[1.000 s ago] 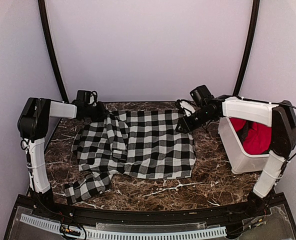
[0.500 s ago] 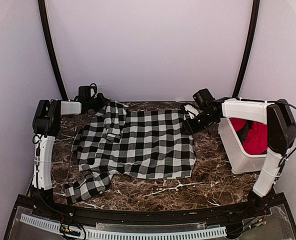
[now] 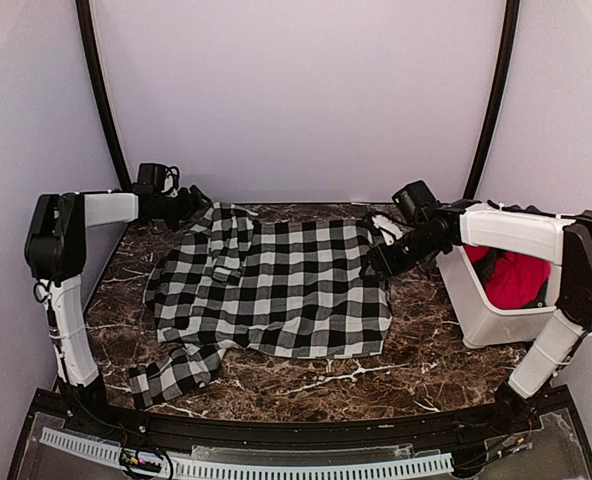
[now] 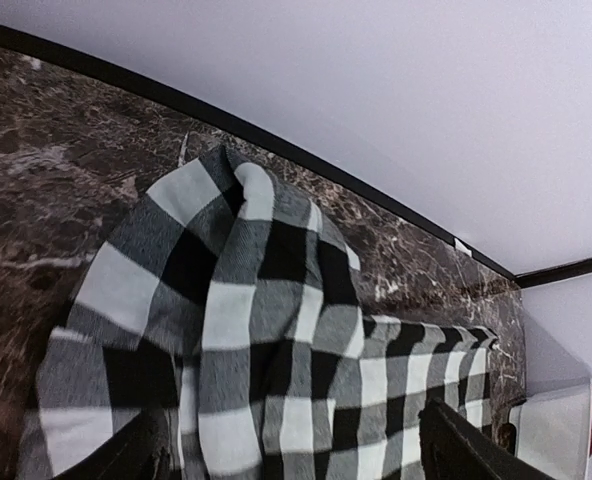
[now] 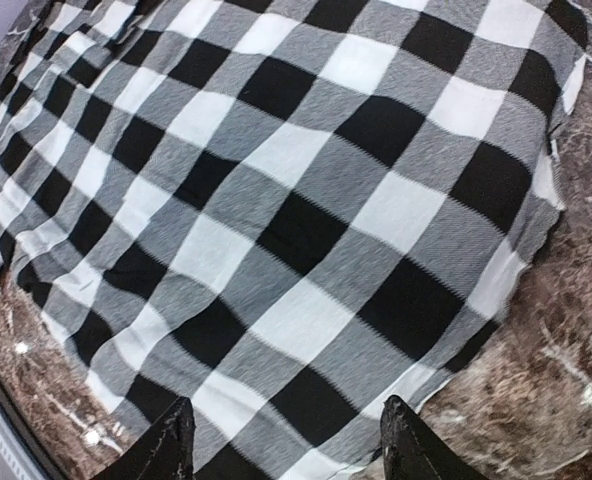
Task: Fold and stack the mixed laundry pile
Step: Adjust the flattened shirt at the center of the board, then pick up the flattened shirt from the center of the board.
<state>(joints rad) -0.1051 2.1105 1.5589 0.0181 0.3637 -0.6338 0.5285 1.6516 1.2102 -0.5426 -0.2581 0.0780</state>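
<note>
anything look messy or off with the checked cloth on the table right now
Yes. The checked garment is not flat: its far-left corner is bunched into a ridge, and a sleeve trails crumpled off its near-left side. The red garment sits in the bin.

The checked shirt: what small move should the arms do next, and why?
Probably move the left jaws to the sleeve trailing off the near-left corner and fold it onto the body. The checked shirt lies spread mostly flat, both arms' jaws stand open and empty, and that sleeve sticks out.
</note>
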